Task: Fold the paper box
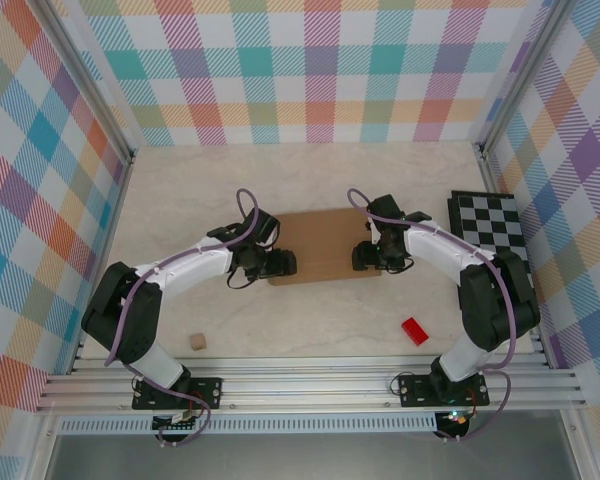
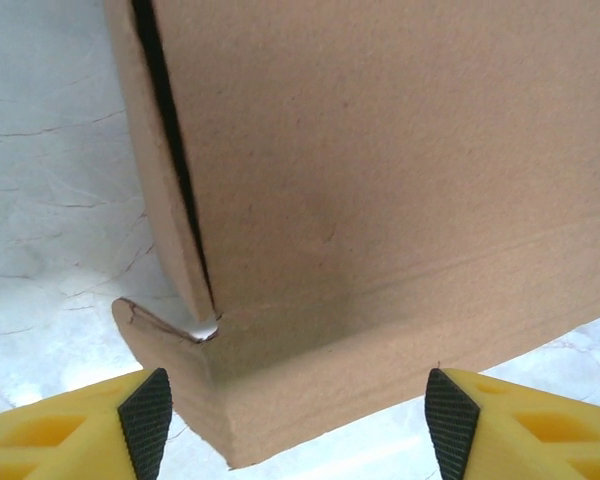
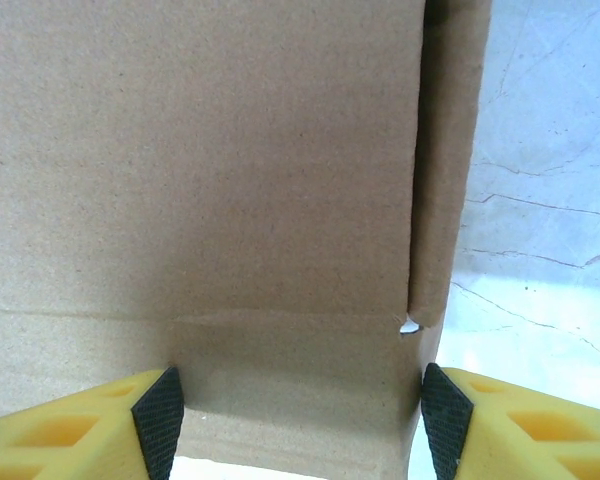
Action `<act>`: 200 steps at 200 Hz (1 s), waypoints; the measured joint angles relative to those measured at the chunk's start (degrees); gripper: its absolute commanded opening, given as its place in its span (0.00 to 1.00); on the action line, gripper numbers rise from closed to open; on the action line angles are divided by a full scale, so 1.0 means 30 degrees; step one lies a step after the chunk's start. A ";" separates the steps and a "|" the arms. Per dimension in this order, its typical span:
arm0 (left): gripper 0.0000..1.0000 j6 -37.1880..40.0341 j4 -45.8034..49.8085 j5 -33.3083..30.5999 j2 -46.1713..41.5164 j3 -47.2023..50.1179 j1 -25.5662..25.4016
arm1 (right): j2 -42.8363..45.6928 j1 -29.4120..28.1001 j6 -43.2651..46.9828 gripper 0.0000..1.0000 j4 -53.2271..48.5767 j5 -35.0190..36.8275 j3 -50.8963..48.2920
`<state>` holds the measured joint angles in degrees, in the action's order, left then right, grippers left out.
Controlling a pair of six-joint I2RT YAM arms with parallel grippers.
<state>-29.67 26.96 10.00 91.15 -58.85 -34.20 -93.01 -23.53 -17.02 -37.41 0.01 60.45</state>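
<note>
You have the paper box [image 1: 325,245] in plain brown at centre frame, a red block [image 1: 414,331] lower right, a tan cube [image 1: 195,342] lower left, a black-and-white checkerboard [image 1: 487,222] at right, pastel plaid walls [image 1: 320,70], and yellow fingers [image 2: 60,430] with black pads [image 2: 145,420].

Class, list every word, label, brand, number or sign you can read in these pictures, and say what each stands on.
No readable text anywhere.
Plain brown corrugated cardboard box: blank, no print.
Black-and-white checkered board: squares alone, no characters.
Small red block and small tan cube: too small to tell any marking.
</note>
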 measured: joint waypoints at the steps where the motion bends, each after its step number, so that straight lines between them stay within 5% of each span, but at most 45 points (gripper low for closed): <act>1: 0.65 -0.0036 -0.0015 0.0007 0.0000 0.0000 -0.0007 | 0.0000 0.0000 0.0000 0.64 0.0000 -0.0007 0.0000; 86: 0.57 -0.1290 -0.1239 0.0678 0.0146 0.0182 -0.0328 | -0.0029 0.0000 -0.0022 0.61 0.0087 -0.0699 0.0000; 155: 0.82 0.0452 0.0911 -0.1122 0.0226 -0.0670 -0.0444 | -0.0029 0.0000 0.0095 0.62 0.0000 -0.0299 0.0000; 200: 0.82 0.1326 0.0743 -0.1421 0.0138 -0.0197 -0.0452 | -0.0029 0.0000 0.0211 0.61 0.0007 -0.0291 0.0000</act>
<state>-25.69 29.19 5.74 91.57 -59.44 -35.55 -93.10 -23.53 -16.38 -37.39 -0.86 60.45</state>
